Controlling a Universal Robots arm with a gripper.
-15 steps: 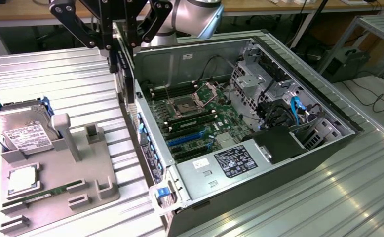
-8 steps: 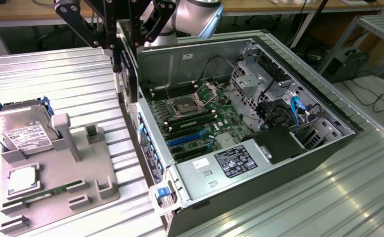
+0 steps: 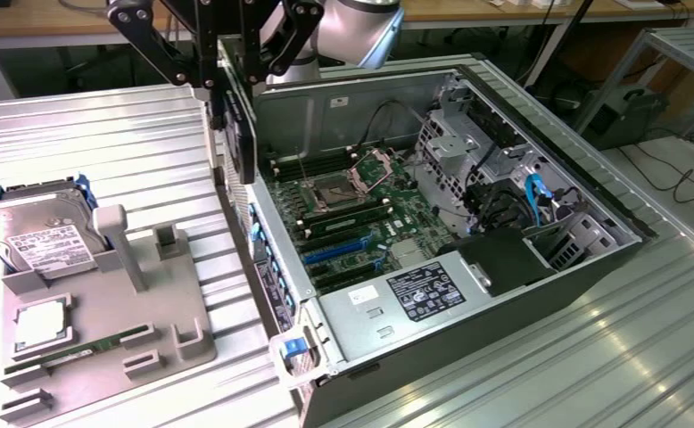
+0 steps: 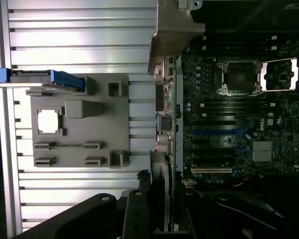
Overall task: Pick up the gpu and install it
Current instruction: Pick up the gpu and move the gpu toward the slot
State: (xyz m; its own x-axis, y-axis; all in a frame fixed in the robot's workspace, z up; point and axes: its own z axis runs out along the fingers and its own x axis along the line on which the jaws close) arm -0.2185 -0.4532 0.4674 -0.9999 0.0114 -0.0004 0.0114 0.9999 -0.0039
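Upper left of the exterior view: the claw (image 3: 234,89), closed on the gpu (image 3: 243,147), holds it upright over the open computer case's (image 3: 502,321) side wall. The motherboard (image 3: 359,214) lies beside it, and the fixture tray (image 3: 180,343) at lower left.

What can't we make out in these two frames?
- gpu face: edge-on in wrist view; in exterior view the fingers cover part of it.
- arm: cut off by exterior view's top edge.
- hard drive label text: too small, exterior view.
- CPU socket pins: too small, both views.
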